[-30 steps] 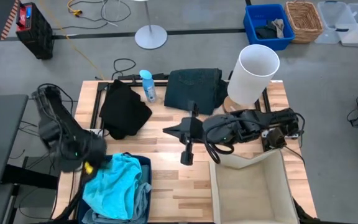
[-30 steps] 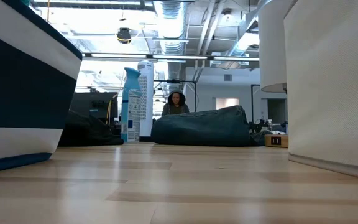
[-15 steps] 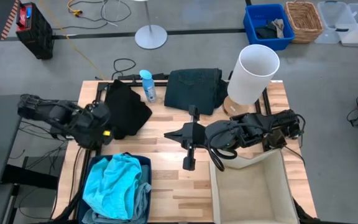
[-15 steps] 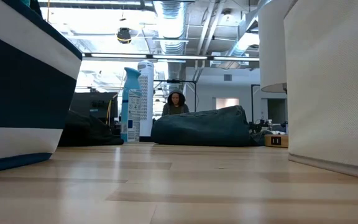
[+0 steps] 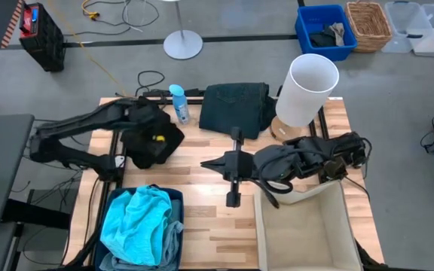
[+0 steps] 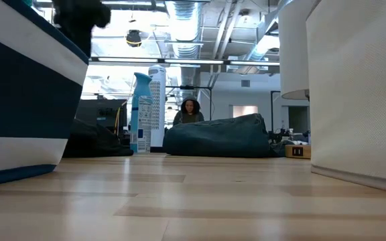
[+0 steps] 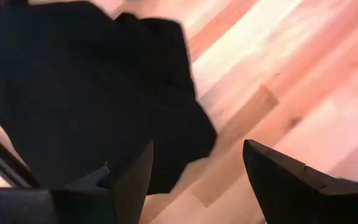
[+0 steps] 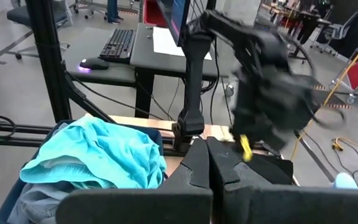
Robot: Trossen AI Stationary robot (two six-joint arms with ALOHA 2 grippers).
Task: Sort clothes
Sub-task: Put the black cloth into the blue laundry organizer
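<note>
We see a wooden table [image 5: 202, 218] carrying a black garment [image 5: 151, 134], dark denim-like garment [image 5: 236, 108], spray bottle [image 5: 178, 103], two bins.

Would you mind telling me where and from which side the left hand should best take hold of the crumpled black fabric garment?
Grip the crumpled black fabric garment at its bunched, raised middle, coming straight down from above. It lies as a loose heap on the wooden table, so folds there probably give fingers something to pinch. The left hand, open, hovers above its edge.

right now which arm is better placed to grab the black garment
Left. The left gripper hovers open right above the black garment, while the right gripper is shut and lies mid-table, farther away beside the beige bin.
</note>
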